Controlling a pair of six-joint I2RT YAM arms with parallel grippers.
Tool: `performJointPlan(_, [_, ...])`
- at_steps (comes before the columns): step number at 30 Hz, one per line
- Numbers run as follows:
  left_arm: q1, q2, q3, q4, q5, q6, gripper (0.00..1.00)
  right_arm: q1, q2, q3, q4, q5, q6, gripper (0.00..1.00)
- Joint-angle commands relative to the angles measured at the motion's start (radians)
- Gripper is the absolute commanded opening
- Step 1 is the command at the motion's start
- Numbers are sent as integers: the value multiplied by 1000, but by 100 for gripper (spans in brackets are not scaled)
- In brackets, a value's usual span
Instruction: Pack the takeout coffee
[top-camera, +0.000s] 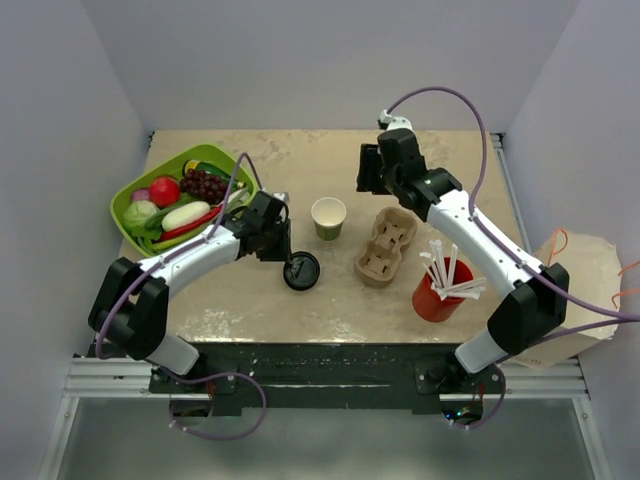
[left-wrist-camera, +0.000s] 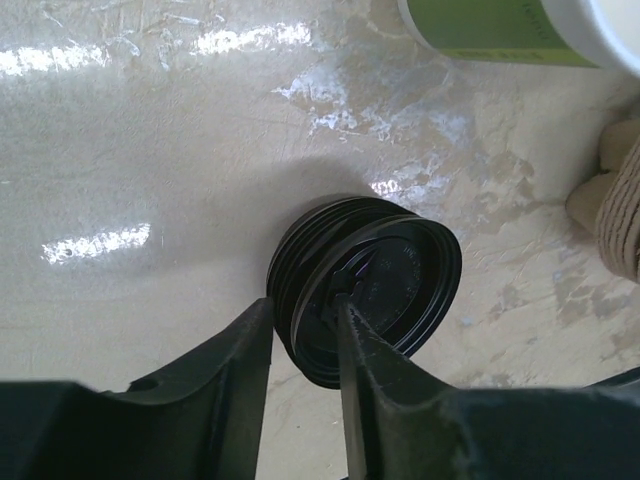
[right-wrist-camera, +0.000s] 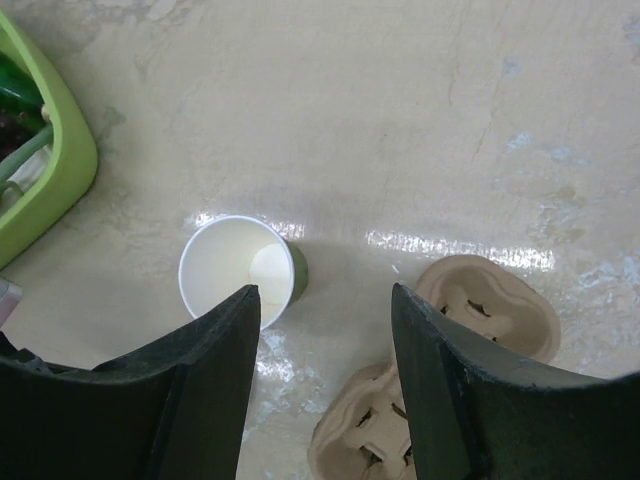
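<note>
Found small green paper cup (top-camera: 328, 217) upright and uncovered near the middle of the bench (top-camera: 230, 300), pale inside showing, close beside the brown moulded-pulp cup carrier (top-camera: 385, 245). Noted left gripper (left-wrist-camera: 300, 312) drawn narrow across the edge of the round black plastic lid (left-wrist-camera: 390, 290), one finger outside the rim and one inside, lid down at bench level, near the cup but apart from it. Noted right gripper (right-wrist-camera: 325, 300) spread wide, holding nothing, above cup and carrier. Judged the thin edge-pinch the weak point: likely to let the lid pivot or slip on lifting, land it cocked on the rim, then tip or crush the light cup under pressing. Also possible: knock from right fingers if lowered off-centre; arm clash over the cup. Cannot tell whether single lid or nested stack.
</note>
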Motion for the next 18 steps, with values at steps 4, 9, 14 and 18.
performJointPlan(4, [-29, 14, 52, -27, -32, 29, 26, 0, -9, -38, 10, 60, 12, 58])
performJointPlan(9, [-38, 24, 57, -35, -61, 32, 18, -1, -5, -34, 4, 74, 9, 58])
performJointPlan(14, [-44, 30, 58, -43, -84, 32, 13, -1, -9, -35, 4, 67, 5, 58])
performJointPlan(18, [-49, 29, 65, -43, -84, 31, 1, 0, -14, -40, 10, 59, 2, 58])
